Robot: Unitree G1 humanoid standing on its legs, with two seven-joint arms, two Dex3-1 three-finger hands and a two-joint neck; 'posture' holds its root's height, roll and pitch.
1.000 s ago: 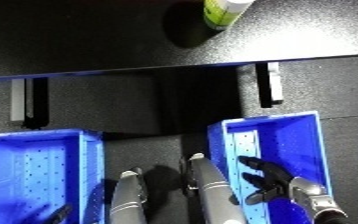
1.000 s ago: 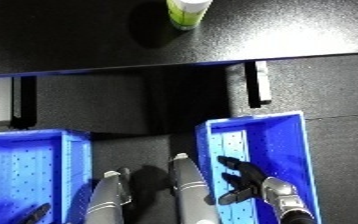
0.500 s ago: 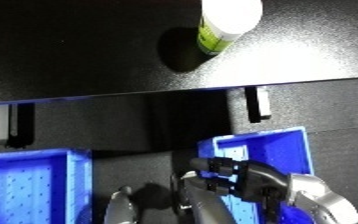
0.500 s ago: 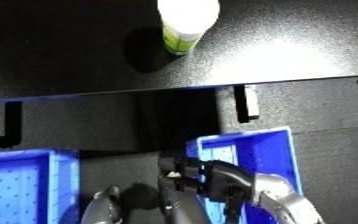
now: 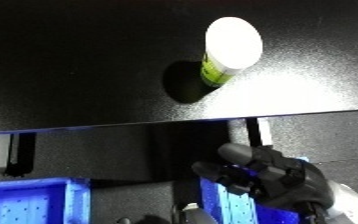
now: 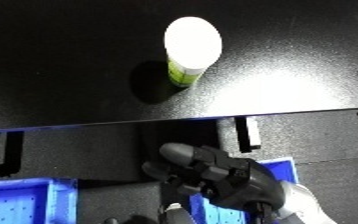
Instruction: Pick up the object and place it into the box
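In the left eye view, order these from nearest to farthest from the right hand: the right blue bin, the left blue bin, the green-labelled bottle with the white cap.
Measured from the right hand:
1. Right blue bin: directly beneath the hand, overlapped by it.
2. Green-labelled bottle: upright on the black table, above the hand.
3. Left blue bin: lower left corner, slightly farther than the bottle, though the margin is modest.

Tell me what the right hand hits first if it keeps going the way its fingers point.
Probably the front edge of the black table: the right hand sits below it, and the bottle stands farther back on top. Depth is unclear.
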